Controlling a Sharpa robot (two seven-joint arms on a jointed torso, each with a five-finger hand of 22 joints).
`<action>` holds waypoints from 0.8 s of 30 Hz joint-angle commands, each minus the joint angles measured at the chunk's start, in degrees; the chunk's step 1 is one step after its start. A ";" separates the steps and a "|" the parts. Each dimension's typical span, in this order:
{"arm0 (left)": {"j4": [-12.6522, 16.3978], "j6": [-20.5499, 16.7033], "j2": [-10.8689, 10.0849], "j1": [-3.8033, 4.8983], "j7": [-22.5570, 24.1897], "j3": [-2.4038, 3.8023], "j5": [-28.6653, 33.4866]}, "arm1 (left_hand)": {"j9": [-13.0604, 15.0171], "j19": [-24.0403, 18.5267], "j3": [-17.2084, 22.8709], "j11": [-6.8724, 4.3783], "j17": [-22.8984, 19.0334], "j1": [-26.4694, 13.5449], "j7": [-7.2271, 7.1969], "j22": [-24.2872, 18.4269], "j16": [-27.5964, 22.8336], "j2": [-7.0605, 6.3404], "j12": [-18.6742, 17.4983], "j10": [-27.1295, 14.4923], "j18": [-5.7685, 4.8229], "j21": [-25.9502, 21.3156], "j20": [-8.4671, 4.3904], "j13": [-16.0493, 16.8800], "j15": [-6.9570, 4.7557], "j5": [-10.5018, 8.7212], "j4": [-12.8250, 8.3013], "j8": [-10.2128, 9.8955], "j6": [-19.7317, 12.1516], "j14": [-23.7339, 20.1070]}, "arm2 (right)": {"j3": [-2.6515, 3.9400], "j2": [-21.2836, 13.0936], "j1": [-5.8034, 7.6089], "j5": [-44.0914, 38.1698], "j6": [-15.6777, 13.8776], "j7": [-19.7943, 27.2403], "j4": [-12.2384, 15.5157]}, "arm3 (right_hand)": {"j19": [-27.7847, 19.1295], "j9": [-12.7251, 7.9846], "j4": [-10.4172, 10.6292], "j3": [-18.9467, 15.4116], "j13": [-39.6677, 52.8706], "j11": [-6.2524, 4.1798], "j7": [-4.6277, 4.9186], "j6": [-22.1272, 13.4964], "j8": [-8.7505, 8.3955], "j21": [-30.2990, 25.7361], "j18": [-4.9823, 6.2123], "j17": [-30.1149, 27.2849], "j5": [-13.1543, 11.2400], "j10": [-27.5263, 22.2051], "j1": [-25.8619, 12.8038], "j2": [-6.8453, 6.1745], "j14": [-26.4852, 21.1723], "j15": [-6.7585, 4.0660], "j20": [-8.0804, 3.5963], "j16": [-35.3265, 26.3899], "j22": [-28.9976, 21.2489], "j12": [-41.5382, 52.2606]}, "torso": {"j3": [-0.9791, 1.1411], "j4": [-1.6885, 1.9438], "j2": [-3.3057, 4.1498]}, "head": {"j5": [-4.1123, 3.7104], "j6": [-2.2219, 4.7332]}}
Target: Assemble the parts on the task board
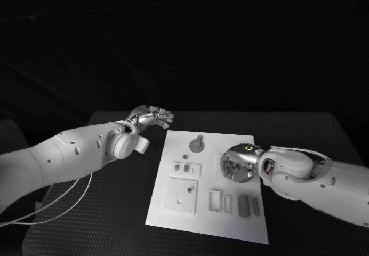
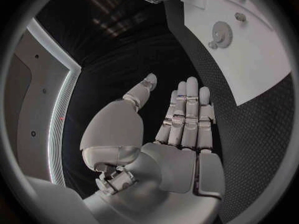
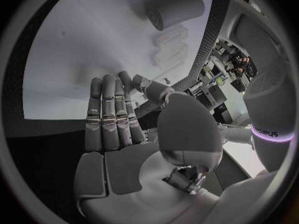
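The white task board [image 1: 173,218] lies in the middle of the black table. On it are a grey gear [image 1: 198,145], a small plate with pegs [image 1: 186,169], a square plate [image 1: 181,196] and several upright grey blocks [image 1: 245,205]. My left hand [image 1: 150,116] hovers off the board's far left corner; in the left wrist view its fingers [image 2: 187,119] are straight and hold nothing, with the gear [image 2: 221,33] beyond them. My right hand [image 1: 238,160] hangs over the board's right side, palm [image 3: 124,164] bare and fingers extended. A grey cylinder [image 3: 174,10] lies on the board past them.
Black table surface [image 1: 115,213] surrounds the board on all sides. A white cable [image 1: 73,205] trails from my left arm over the table's left part. Pale low blocks [image 3: 169,45] sit on the board near the cylinder.
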 commanded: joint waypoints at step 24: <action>0.00 0.86 0.08 0.03 0.43 0.03 1.20 | -0.02 0.24 -0.17 -0.06 0.25 -0.12 0.35 0.15 -0.35 0.08 0.16 -0.13 0.16 -0.37 0.00 0.09 0.18 0.09 0.47 -0.02 -0.11 0.29 | 0.09 -0.33 -0.08 -1.93 -4.08 -0.75 1.23 | 3.48 2.43 -1.88 4.46 3.65 -1.96 -1.40 4.11 2.40 5.80 -0.04 5.96 -0.28 4.54 -1.62 3.44 3.28 -1.84 -2.20 3.69 4.18 1.53 | -0.06 0.02 -0.10 | 0.30 -0.51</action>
